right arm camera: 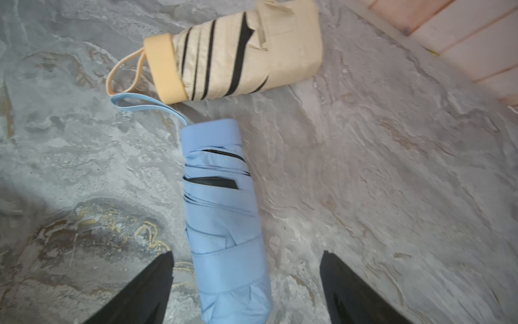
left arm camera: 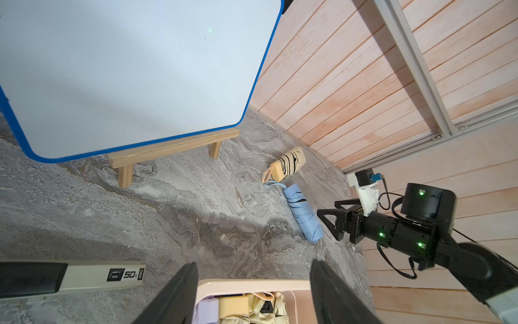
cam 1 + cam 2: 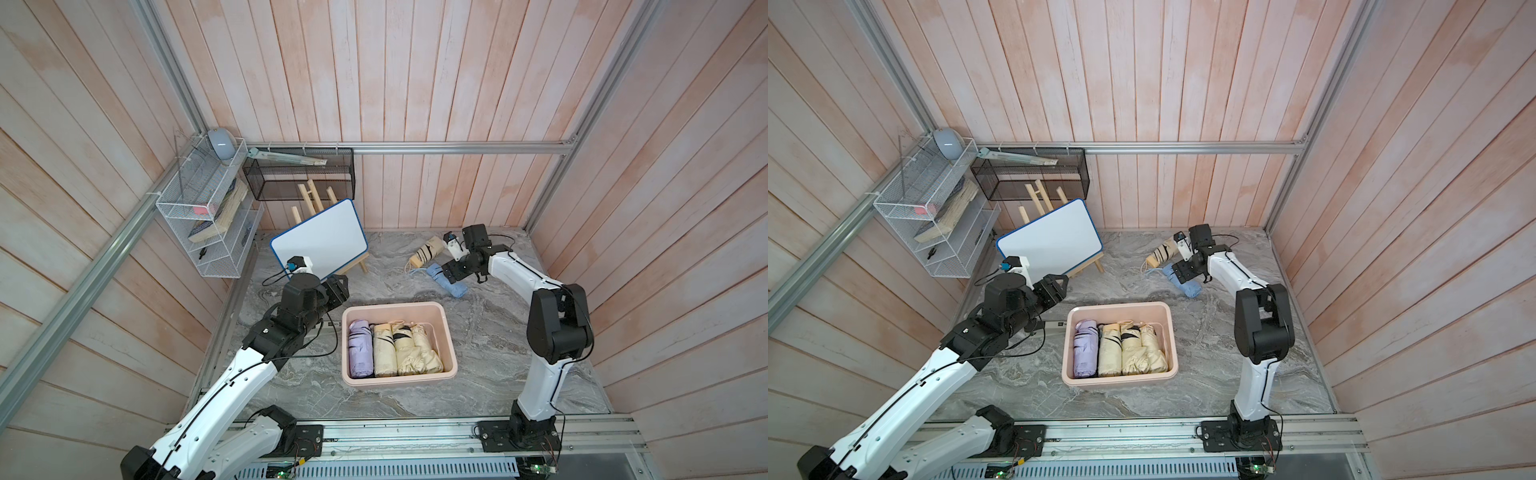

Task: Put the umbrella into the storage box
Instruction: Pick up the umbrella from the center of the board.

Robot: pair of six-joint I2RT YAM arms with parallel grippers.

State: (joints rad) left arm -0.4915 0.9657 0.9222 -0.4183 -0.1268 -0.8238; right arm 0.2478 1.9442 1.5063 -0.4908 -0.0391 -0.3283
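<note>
The left gripper (image 2: 253, 262) is hovering by the far left corner of the pink storage box (image 3: 395, 306), jaws spread with nothing between them. The box is sitting mid-worktop (image 3: 498, 353), holding four folded umbrellas (image 3: 395, 349) side by side. Farther right and back, the blue umbrella (image 1: 224, 210) is lying flat beside a striped cream one (image 1: 238, 56). The right gripper (image 1: 246, 252) is hovering above its rolled end, jaws wide, a gap showing on each side.

Left claw (image 2: 253, 265), right claw (image 1: 246, 252): both spread.
</note>
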